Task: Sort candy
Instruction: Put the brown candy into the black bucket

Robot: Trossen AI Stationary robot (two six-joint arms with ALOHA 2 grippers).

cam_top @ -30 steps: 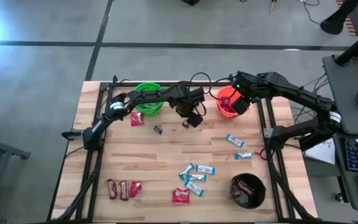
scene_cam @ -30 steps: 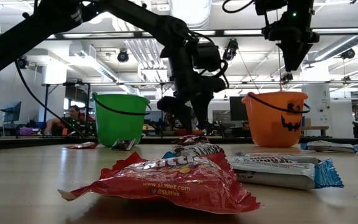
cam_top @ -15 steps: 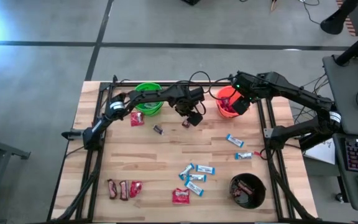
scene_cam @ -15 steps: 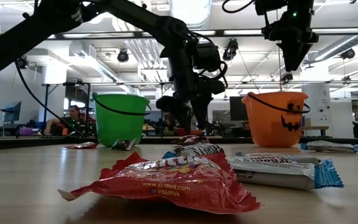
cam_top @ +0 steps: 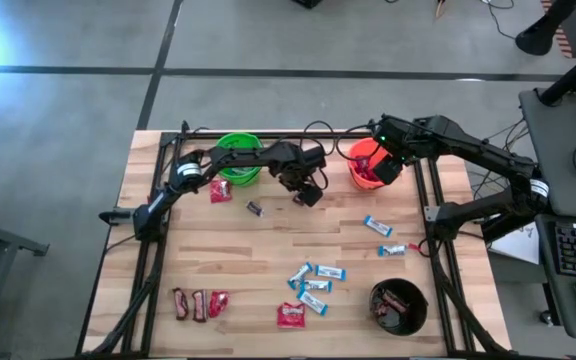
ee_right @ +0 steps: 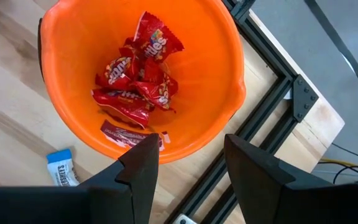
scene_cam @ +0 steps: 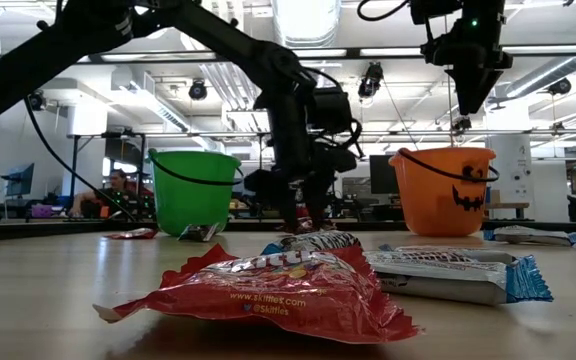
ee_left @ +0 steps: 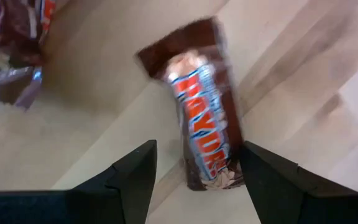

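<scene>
On the wooden table [cam_top: 238,250] we see the left gripper [ee_left: 194,165] has dropped lower than before, fingers spread wide around a brown candy bar [ee_left: 201,102]. The right gripper [ee_right: 185,155] stays above the orange bucket [ee_right: 229,56], open, holding nothing.

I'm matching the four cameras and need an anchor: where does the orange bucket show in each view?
High view: orange bucket at the table's far edge, under the right pincer.
Low view: right of centre, jack-o'-lantern face showing.
Left wrist view: not in it.
Right wrist view: fills the upper picture, red packets inside.
Shared landmark: the right pincer above it.
</scene>
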